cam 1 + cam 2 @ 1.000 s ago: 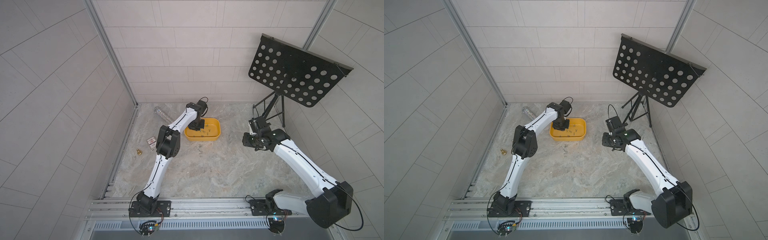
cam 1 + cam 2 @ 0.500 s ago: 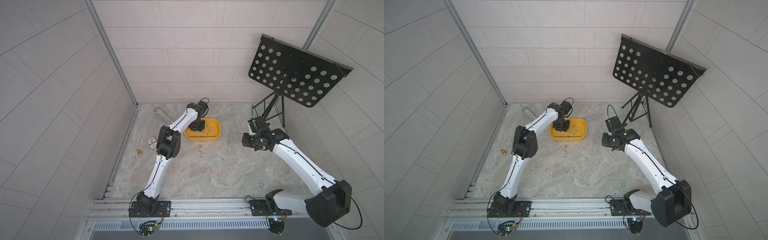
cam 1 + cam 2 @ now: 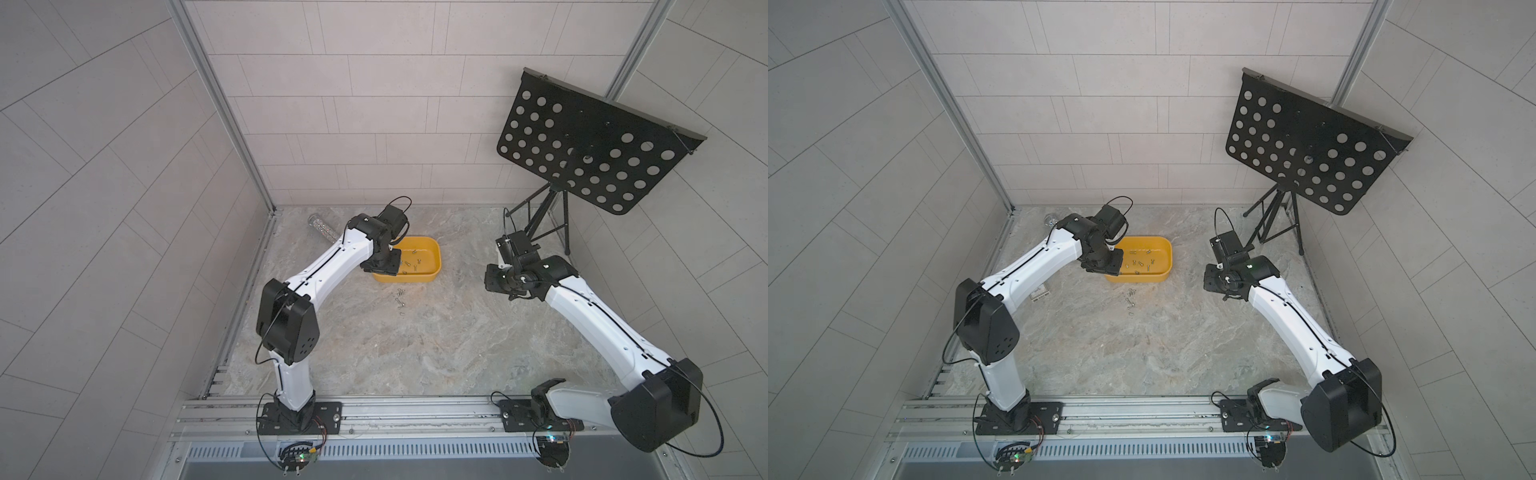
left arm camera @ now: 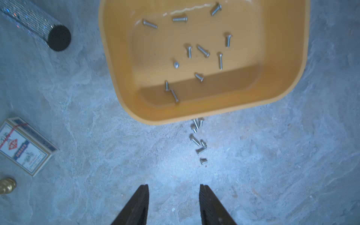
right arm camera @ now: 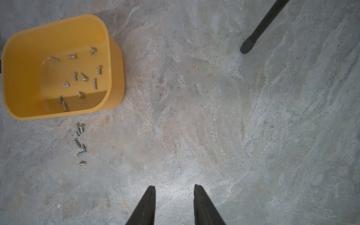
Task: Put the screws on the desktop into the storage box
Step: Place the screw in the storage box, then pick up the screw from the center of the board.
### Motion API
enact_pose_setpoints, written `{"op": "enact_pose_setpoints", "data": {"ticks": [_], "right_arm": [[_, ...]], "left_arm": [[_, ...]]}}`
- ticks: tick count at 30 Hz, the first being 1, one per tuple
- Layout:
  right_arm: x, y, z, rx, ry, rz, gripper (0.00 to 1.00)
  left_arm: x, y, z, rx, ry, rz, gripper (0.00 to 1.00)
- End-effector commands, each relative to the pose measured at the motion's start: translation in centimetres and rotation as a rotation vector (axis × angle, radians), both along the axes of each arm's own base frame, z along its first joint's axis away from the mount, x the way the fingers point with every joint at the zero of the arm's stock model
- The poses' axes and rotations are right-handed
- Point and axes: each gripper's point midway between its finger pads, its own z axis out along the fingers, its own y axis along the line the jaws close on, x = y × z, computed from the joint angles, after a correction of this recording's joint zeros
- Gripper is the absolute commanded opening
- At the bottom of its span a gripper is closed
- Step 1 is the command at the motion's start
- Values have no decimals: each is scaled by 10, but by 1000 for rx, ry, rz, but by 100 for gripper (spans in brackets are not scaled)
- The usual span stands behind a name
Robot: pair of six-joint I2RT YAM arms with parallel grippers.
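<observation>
Eleven screws lie scattered on the floor of the storage box, a shallow yellow tub. Most of them are apart from each other, but two near one wall seem to touch at their ends. We count seven more screws on the desktop. They lie in a loose line that begins just beside the long wall of the box and goes away from it. The first three are close together, almost under the rim.

The left gripper hangs above the desktop with its two dark fingers clearly apart, and we see nothing between them. In both top views it is over the end of the box nearest to the left arm and hides that part of the rim. The right gripper is well apart from the box, on its other side, over bare desktop. Its fingers stand with a moderate gap and hold nothing.

On the left arm's side of the box we see a glittery silver tube with a black end, a small printed card box and a small brass piece. None of them touches the storage box. A black music stand is in the far corner behind the right arm, and one foot of it rests on the desktop.
</observation>
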Motion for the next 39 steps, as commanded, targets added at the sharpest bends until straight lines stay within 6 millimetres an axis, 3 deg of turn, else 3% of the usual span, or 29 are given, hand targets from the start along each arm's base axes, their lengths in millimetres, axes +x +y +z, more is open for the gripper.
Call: {"op": "enact_pose_setpoints", "data": {"ticks": [1,12,26,39], "right_arm": [[1,-5,7,-28,-5,-7,38],[-4,-9,6,-35,-13,-18,38],[-2,-6,0,-25,2,-12,38],[-2,-5,-2,-23,8,-11,38]], "left_arm": [[-15,3,-13,18,10,21,49],[-49,-14,-48,40,53,-2,51],[-54,-34,-79,76,88,-18,51],[-56,-40,-101,89,115,-21,51]]}}
